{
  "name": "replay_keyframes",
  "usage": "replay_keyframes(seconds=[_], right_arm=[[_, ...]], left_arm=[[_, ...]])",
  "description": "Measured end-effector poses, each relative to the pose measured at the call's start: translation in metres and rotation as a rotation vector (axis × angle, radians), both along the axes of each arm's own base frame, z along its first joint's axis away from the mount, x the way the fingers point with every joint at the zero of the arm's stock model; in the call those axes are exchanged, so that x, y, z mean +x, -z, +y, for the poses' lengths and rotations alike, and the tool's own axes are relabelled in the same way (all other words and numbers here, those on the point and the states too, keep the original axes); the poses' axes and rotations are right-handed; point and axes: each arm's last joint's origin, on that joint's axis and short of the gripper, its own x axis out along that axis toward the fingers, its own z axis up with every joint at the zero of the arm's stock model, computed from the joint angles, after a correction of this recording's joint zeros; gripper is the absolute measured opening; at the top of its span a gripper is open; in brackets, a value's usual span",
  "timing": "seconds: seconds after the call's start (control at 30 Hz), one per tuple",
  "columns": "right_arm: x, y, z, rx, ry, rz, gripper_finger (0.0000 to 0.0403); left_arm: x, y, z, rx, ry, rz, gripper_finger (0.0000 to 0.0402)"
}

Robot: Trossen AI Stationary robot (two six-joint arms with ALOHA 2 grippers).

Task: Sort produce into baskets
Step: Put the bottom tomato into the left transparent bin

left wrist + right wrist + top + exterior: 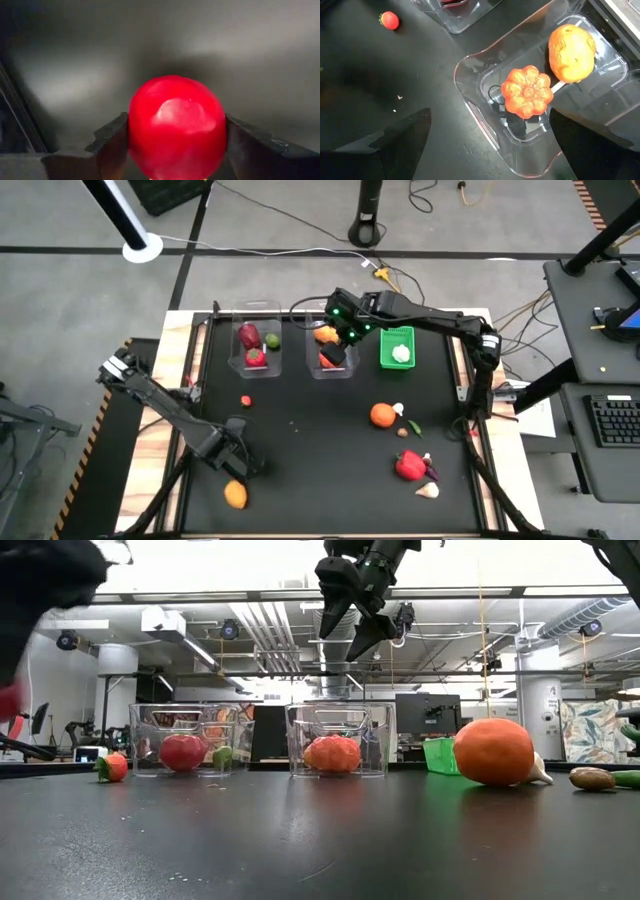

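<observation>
My left gripper [240, 460] is near the table's front left and is shut on a round red fruit [175, 125], which also shows at the low view's left edge [8, 700]. My right gripper [338, 345] hangs open and empty above the middle clear tub [312, 365]. That tub holds an orange pumpkin [526, 91] and a yellow-orange piece [571, 52]. The left clear tub [236, 362] holds dark red, red and lime green pieces. The green basket [397, 362] holds a white piece [402, 352]. My left gripper pinches the red fruit by its two opposite sides [136, 135] between its two fingers [110, 145]. In the low view the fruit sits above the table top, lifted clear. The high view hides it under the gripper.
Loose produce lies on the black table: an orange-yellow piece [235, 495] at the front left, a small strawberry [247, 400], an orange [382, 414] with a white piece [398, 408], and green, brown, red, purple and white pieces around the front right [412, 466].
</observation>
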Motion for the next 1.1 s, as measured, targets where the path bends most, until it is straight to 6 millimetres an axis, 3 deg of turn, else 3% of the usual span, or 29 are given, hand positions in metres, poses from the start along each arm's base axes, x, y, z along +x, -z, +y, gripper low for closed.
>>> replay_keyframes(seconds=[0.3,0.57,0.83,1.1], right_arm=[[0.0,0.0,0.002,0.0,-0.136,-0.012,0.0396],[-0.005,0.003,0.003,-0.002,-0.16,0.047,0.0396],[-0.016,-0.009,0.004,-0.05,-0.172,0.061,0.0396],[-0.034,-0.037,-0.005,-0.134,-0.111,-0.026,0.0396]], left_arm=[[0.028,-0.067,0.041,0.224,0.127,-0.195,0.0264],[0.05,-0.112,0.098,0.373,0.245,-0.271,0.0264],[0.054,-0.125,0.173,0.399,0.298,-0.195,0.0264],[0.036,-0.109,0.266,0.318,0.238,-0.159,0.0264]])
